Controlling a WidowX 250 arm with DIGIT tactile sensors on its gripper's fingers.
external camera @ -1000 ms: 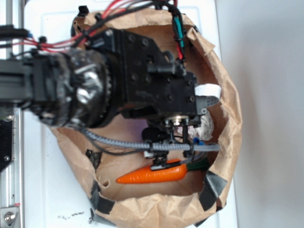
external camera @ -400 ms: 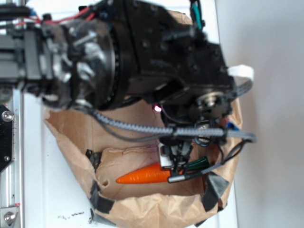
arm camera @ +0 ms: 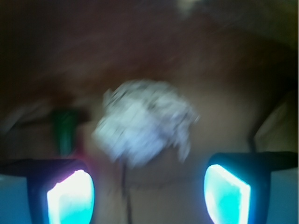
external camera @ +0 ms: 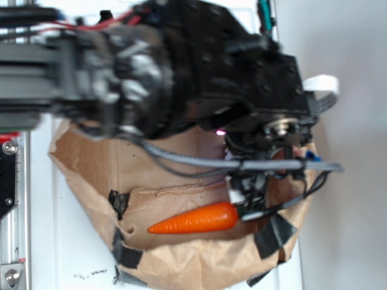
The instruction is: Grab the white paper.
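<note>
Arm: the big black robot arm (external camera: 199,72) reaches across the top of the outside view and hides much of the bag.
Bag: the brown paper bag (external camera: 181,266) lies open on a white table (external camera: 72,254), with dark tape on its torn rim.
Carrot: the orange toy carrot (external camera: 193,220) lies flat inside the bag, near the bottom edge, pointy end to the left.
Paper: the white paper (arm camera: 145,121) is a crumpled ball on the bag floor. The wrist view is blurry.
Gripper: the gripper (arm camera: 149,191) has its two fingers spread wide apart. It holds nothing. The paper sits ahead, between the glowing fingertips (arm camera: 70,198).
</note>
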